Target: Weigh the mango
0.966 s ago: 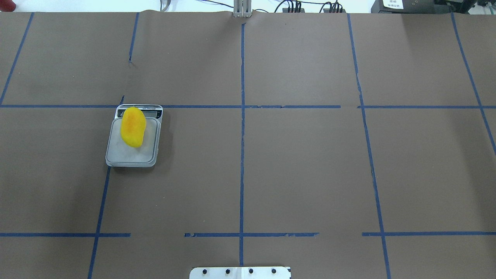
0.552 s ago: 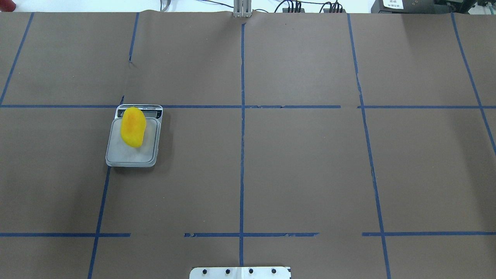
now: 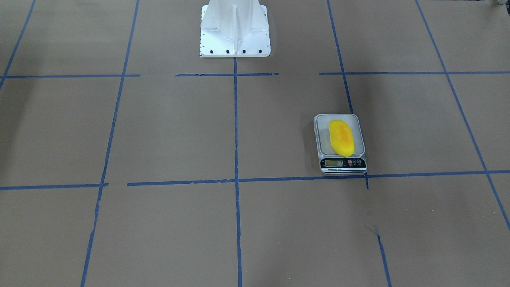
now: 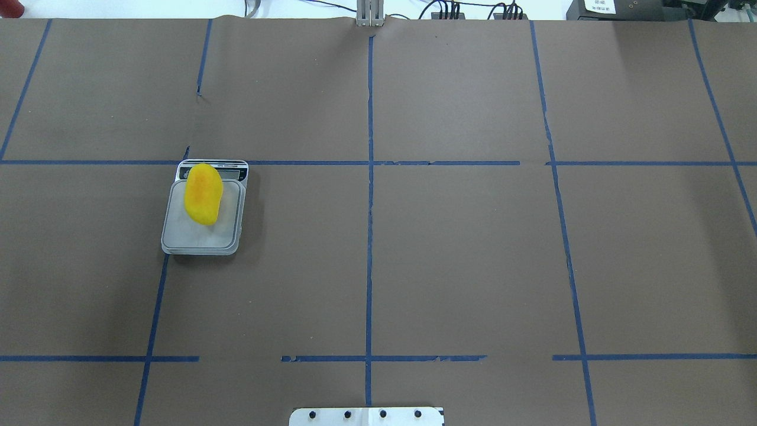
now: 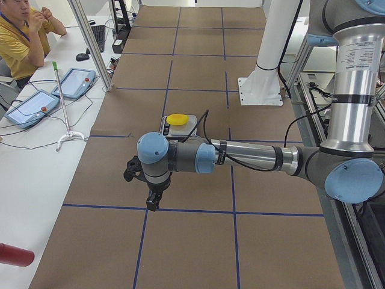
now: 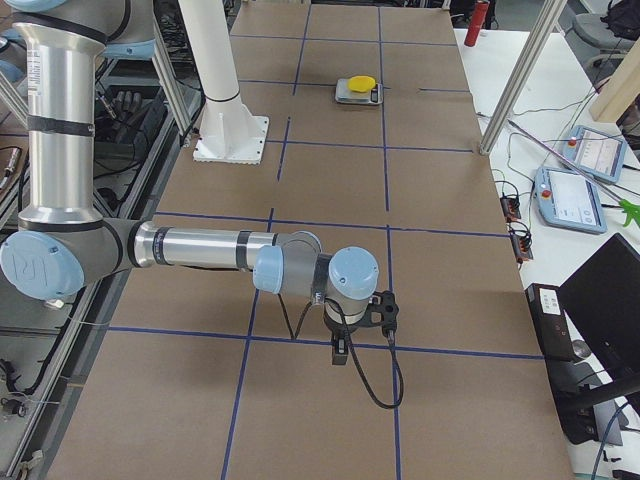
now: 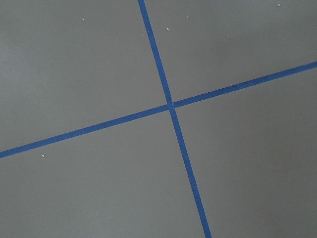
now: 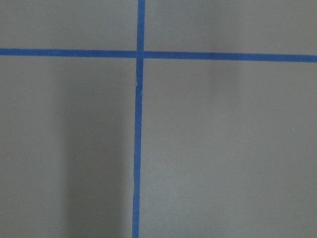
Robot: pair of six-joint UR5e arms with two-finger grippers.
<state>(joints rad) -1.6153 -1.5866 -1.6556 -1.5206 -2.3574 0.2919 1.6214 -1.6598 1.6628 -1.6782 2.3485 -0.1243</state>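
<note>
The yellow-orange mango (image 4: 203,193) lies on the grey scale (image 4: 195,238), nothing touching it; it also shows in the front view (image 3: 341,138) on the scale (image 3: 322,140), above the display. My left gripper (image 5: 153,201) shows only in the left side view, pointing down over bare paper, well short of the scale (image 5: 164,127) and mango (image 5: 177,119). My right gripper (image 6: 340,352) shows only in the right side view, far from the mango (image 6: 360,82). I cannot tell whether either is open or shut. Both wrist views show only brown paper and blue tape.
The white robot pedestal (image 3: 234,28) stands at the table's robot side. A person (image 5: 21,30) sits at a side bench with tablets (image 5: 29,107). Metal frame posts (image 6: 520,80) stand at the table's far edge. A red can (image 6: 476,22) stands beyond it.
</note>
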